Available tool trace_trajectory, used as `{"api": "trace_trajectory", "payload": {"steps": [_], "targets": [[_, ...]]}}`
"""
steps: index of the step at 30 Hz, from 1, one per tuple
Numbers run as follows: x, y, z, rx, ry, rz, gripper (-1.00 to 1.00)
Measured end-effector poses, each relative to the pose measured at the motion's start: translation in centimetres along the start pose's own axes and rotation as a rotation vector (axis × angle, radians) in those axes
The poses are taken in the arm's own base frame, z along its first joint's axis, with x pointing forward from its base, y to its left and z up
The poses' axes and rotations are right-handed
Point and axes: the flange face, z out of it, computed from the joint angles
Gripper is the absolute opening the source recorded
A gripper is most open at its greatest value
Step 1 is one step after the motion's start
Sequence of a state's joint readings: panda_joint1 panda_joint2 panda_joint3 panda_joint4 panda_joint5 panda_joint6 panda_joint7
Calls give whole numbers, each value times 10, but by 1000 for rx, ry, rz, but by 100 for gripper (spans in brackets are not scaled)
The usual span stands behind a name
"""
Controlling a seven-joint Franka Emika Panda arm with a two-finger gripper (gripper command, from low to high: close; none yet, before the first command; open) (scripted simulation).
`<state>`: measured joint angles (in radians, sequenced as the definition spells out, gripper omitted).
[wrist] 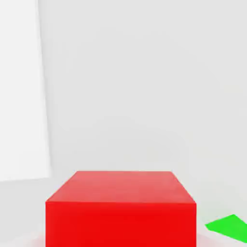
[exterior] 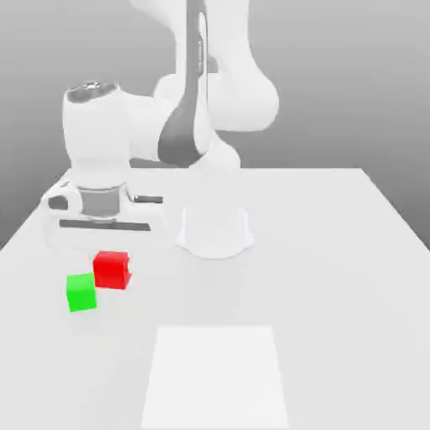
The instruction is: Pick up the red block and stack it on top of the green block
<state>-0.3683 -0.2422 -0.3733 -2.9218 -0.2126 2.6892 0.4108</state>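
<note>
The red block point(exterior: 111, 270) shows against the white surface point(exterior: 336, 277) toward the exterior view's left, with the green block point(exterior: 81, 292) just beside it, nearer the camera and slightly further left. The end effector point(exterior: 102, 225) hangs low over the red block; whether its fingers are spread or closed on it cannot be told. In the hand view the red block point(wrist: 120, 208) looms close, with a corner of the green block point(wrist: 227, 227) beside it.

Green block point(wrist: 226, 227) cut by frame edge
</note>
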Motion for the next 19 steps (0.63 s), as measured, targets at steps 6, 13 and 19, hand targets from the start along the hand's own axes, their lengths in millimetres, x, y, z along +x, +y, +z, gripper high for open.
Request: {"api": "trace_trajectory", "payload": {"steps": [6,13,19], "targets": [[9,52,12,41,-26,83,-100],[8,50,46,59,-41,85,-100],[9,59,64,10,-9,93,100]]}}
